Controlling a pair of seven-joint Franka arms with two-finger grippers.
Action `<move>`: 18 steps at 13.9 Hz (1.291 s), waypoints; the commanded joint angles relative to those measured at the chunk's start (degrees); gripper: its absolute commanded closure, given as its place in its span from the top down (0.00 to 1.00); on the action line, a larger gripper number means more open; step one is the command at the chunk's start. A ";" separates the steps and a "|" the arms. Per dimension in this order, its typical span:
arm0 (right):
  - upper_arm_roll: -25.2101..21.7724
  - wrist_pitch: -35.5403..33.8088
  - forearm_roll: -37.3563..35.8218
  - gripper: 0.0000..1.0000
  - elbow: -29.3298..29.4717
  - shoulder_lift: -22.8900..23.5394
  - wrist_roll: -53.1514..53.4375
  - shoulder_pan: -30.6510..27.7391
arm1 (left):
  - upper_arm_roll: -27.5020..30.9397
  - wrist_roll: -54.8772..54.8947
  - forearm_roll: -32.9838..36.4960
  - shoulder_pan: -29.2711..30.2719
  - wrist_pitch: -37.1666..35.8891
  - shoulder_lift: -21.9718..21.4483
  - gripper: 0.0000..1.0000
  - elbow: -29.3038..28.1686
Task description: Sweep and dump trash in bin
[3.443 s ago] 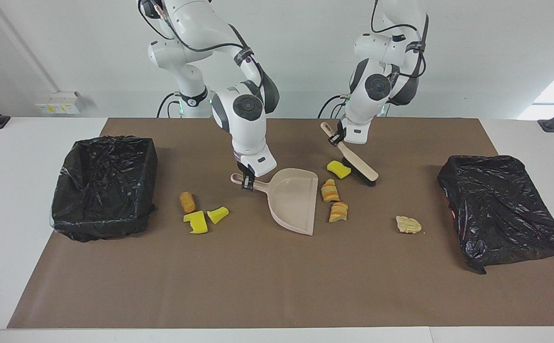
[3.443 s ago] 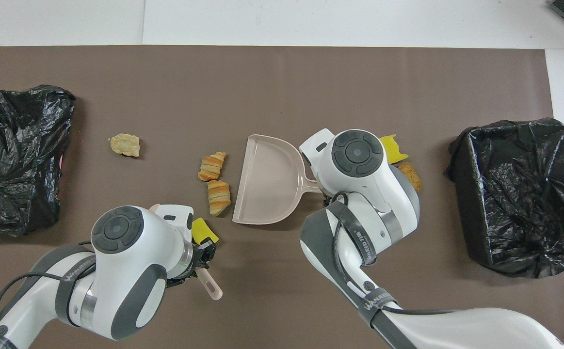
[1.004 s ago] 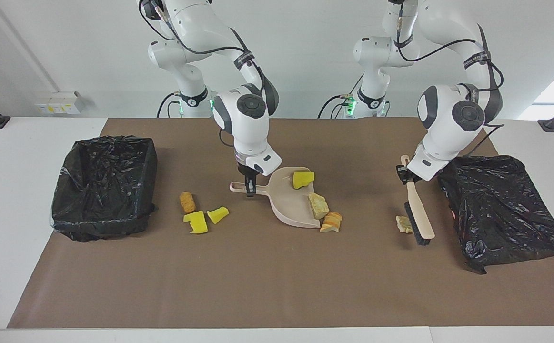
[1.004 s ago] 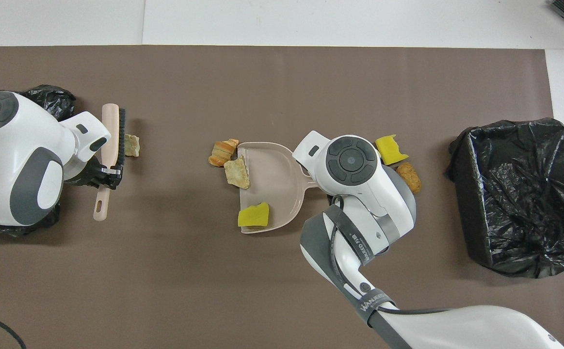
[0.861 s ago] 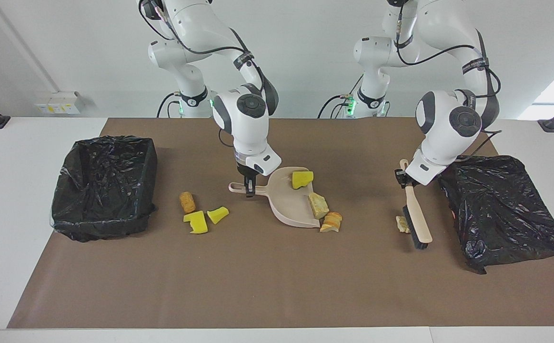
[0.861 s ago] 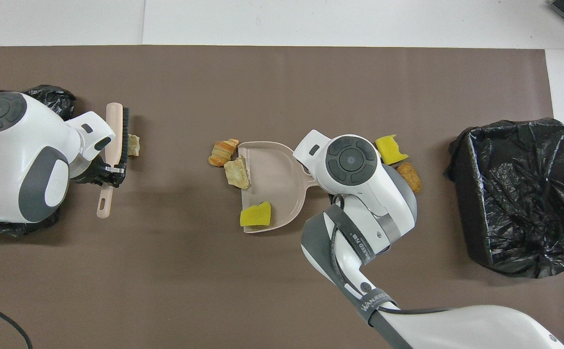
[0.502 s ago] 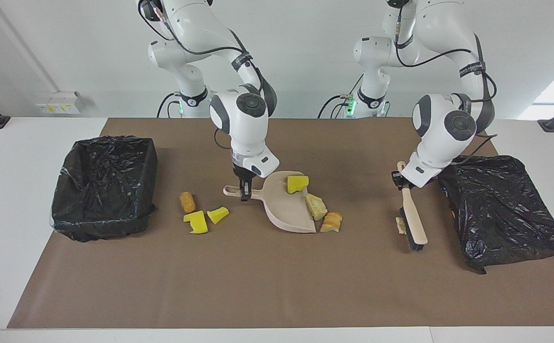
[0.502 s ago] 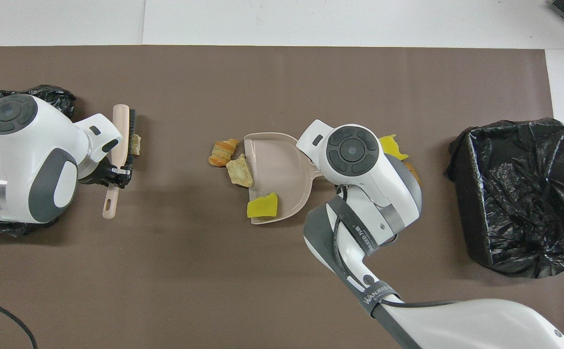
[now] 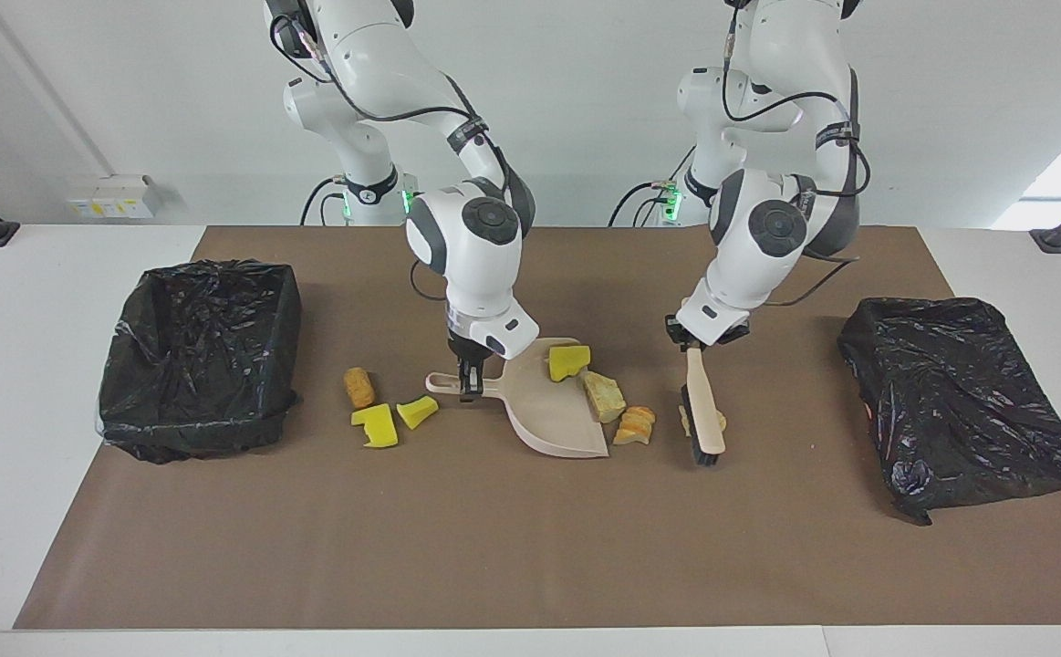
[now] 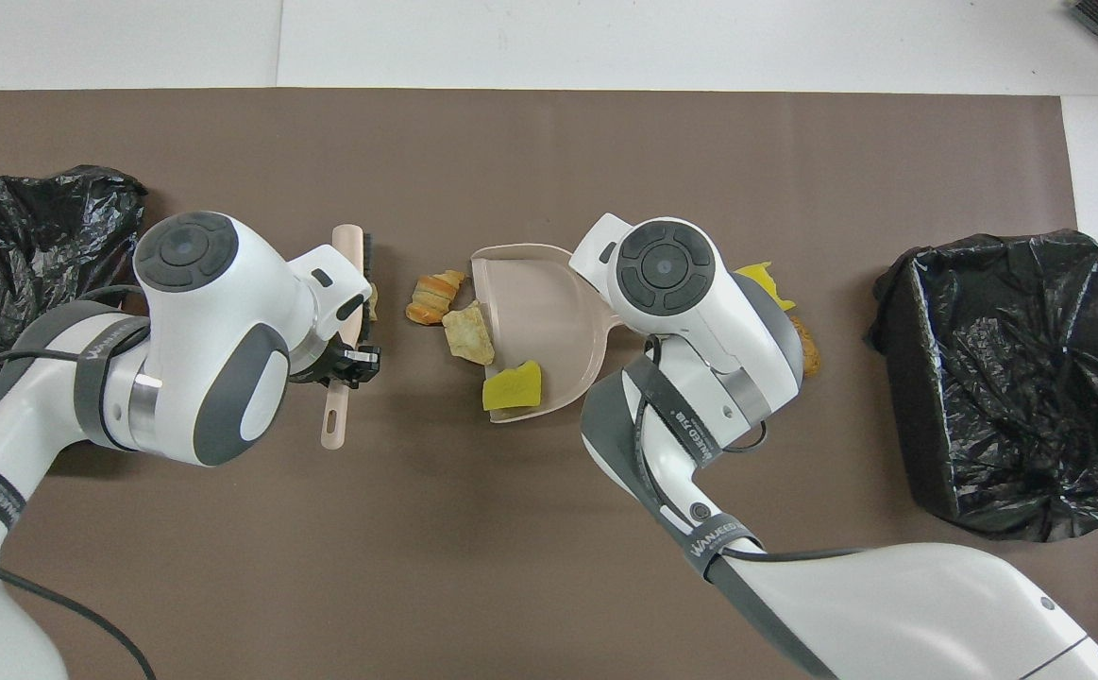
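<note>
Robot lab: bare white wall (image 9: 950,109), brown-matted table (image 9: 494,547).

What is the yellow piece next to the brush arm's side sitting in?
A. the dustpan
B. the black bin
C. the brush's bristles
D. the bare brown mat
A: the yellow wedge lies inside the dustpan, which the right end effector holds by its handle.

White wall (image 9: 950,109), brown-matted table (image 9: 494,547)
</note>
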 commanded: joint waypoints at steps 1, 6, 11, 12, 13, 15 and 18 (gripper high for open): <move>0.70 -0.84 -1.58 0.00 2.35 1.23 -0.63 -0.23 | 0.59 -1.17 -2.10 -1.15 -4.37 -2.09 0.00 2.87; 0.79 0.03 -1.49 0.00 2.43 1.14 -0.55 0.21 | 1.38 2.59 -2.46 4.80 -6.86 -5.09 0.00 4.47; 0.70 -0.04 -1.58 0.00 2.35 1.49 -0.19 0.21 | 1.47 5.78 -2.29 7.73 -4.14 -3.16 0.00 0.52; 0.70 -0.66 -1.67 0.00 2.35 1.40 -0.28 0.21 | 1.47 5.78 -2.29 7.03 -3.26 -2.55 0.00 -0.62; 0.70 -1.18 -1.76 0.00 2.35 1.31 -0.19 0.21 | 1.30 5.86 -2.29 6.67 -1.68 -2.28 0.00 -1.93; 0.70 -2.06 -1.93 0.00 2.35 1.23 -0.19 0.30 | 1.21 5.60 -2.38 4.39 1.05 -2.45 0.00 -4.75; 0.61 -3.90 -2.54 0.00 2.17 1.14 -0.10 0.48 | 1.03 4.90 -2.81 1.05 2.11 -2.98 0.00 -6.86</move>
